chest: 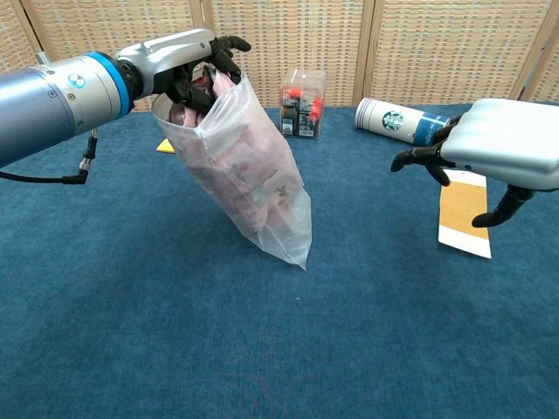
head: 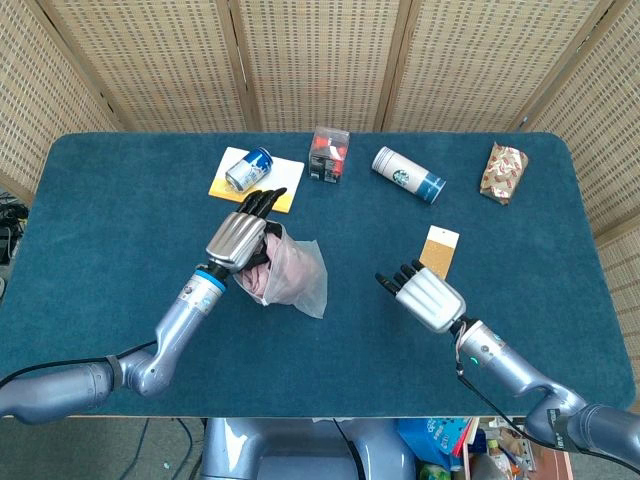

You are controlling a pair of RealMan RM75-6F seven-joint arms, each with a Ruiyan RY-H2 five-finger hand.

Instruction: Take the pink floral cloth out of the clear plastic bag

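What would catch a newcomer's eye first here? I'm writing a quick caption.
The left hand holds the bag up by its mouth at centre-left, the cloth inside and the bag's tip near the table. The right hand hangs empty to the right, above a tan card.

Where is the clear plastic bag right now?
Left-centre in both views: the left hand holds the clear plastic bag up by its mouth, near the yellow pad.

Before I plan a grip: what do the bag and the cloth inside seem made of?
Bag: thin clear plastic film, glossy, creased; contents show through. Cloth: apparently soft woven fabric, matte pink with small print, bunched in folds. The left hand holds the bag's mouth.
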